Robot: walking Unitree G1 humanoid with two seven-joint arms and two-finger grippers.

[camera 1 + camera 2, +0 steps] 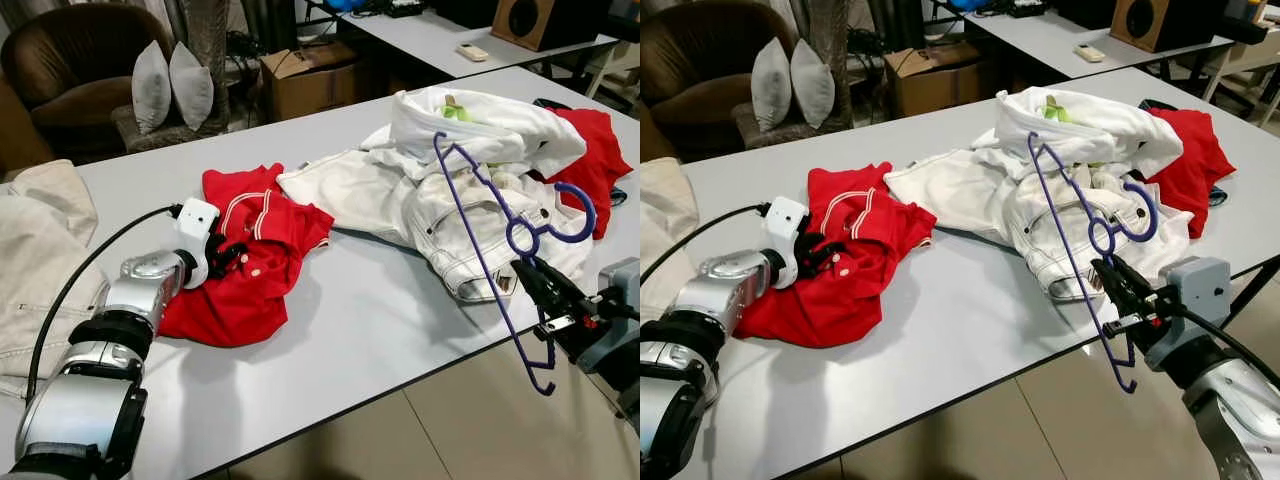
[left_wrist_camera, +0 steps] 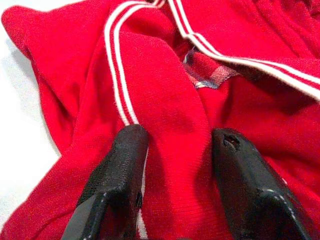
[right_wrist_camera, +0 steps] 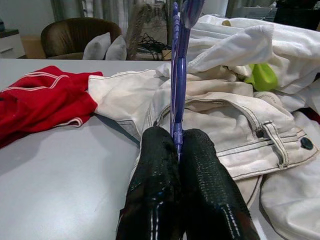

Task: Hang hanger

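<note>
Step in hand, as I read it: dressing the purple hanger (image 1: 487, 235) w/ a garment before it can be hung. Both arms are at work on the grey table (image 1: 360, 320).

Right gripper (image 1: 1118, 287) sits at the table's near edge, just in front of the white clothes pile (image 1: 440, 190). Its jaws are pressed together on the hanger's thin bar; the right wrist view shows the plastic pinched between the two black pads, no gap. The hanger stands tilted in the air over the white jeans (image 1: 1060, 225), hook toward the robot's right, lower end dangling past the table edge.

Left gripper (image 1: 228, 258) lies on the red polo shirt (image 1: 250, 260), well apart from the hanger. Jaws spread partway, a fold of red cloth w/ white stripes running between the fingers (image 2: 117, 172); pads touch or nearly touch the fabric, not yet squeezing it.

Next move prob calls for closing the left jaws on that fold near the collar, lifting the shirt clear, then bringing hanger & neck opening together. Risk: grabbing too many layers, so the neck won't open.
</note>
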